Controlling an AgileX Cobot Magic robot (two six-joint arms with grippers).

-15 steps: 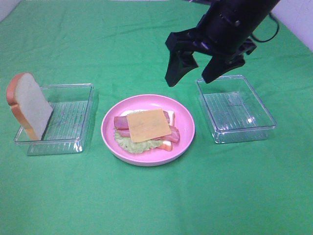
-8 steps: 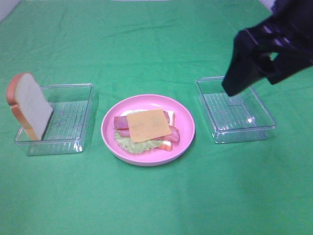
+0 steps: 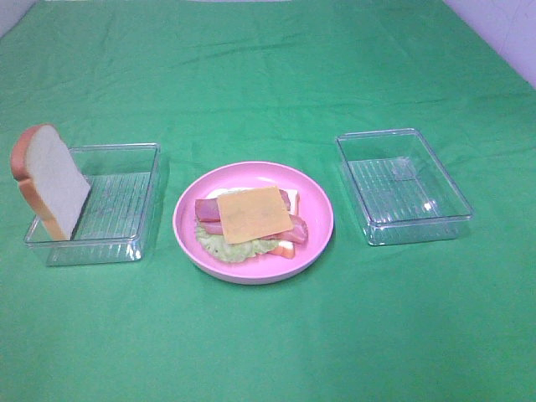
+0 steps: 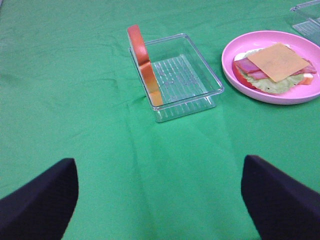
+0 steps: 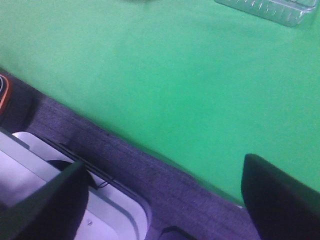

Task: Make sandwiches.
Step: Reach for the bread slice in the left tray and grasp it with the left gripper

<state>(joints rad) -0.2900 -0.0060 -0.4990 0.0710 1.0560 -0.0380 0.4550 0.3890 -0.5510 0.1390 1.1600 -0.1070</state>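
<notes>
A partly stacked sandwich lies on the round pink plate: white bread at the bottom, green lettuce, pink-red bacon and an orange cheese square on top. A second bread slice stands leaning in the left clear container. In the left wrist view the slice and the sandwich lie ahead of my left gripper, which is open, empty and far back. My right gripper is open and empty over the table's edge. Neither arm shows in the exterior high view.
An empty clear container stands right of the plate; its corner shows in the right wrist view. The green cloth covers the table. Beyond its edge lie dark floor and grey equipment.
My right arm, open over the table's edge, has swung right and left the exterior high view. The sandwich and bread slice have not moved.
</notes>
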